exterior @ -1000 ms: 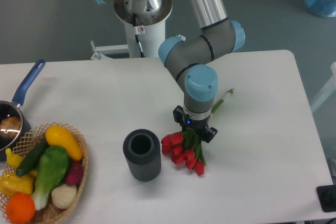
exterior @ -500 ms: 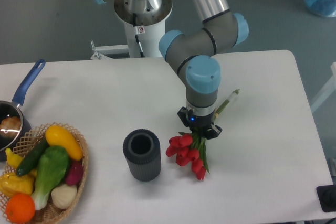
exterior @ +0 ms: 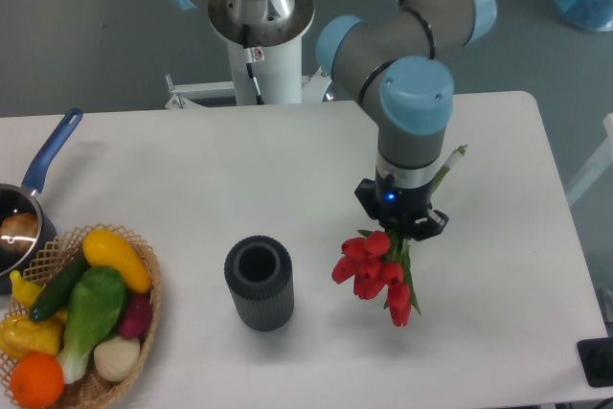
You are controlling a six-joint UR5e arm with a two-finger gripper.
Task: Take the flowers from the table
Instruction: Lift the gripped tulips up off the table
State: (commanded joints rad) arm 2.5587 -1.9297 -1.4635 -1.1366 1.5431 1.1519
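Beneath tool [exterior: 402, 227], gripped flowers [exterior: 378, 272]

The flowers [exterior: 375, 267] are a small bunch of red tulip buds with green leaves and pale green stems, and the stems run up and to the right behind the pincer [exterior: 402, 229], which is closed around the bunch just above the buds. The red buds hang down to the lower left, and the stem ends stick out at the upper right. The bunch is to the right of the dark cylinder [exterior: 259, 284], well apart from it, over the white counter [exterior: 192, 179].
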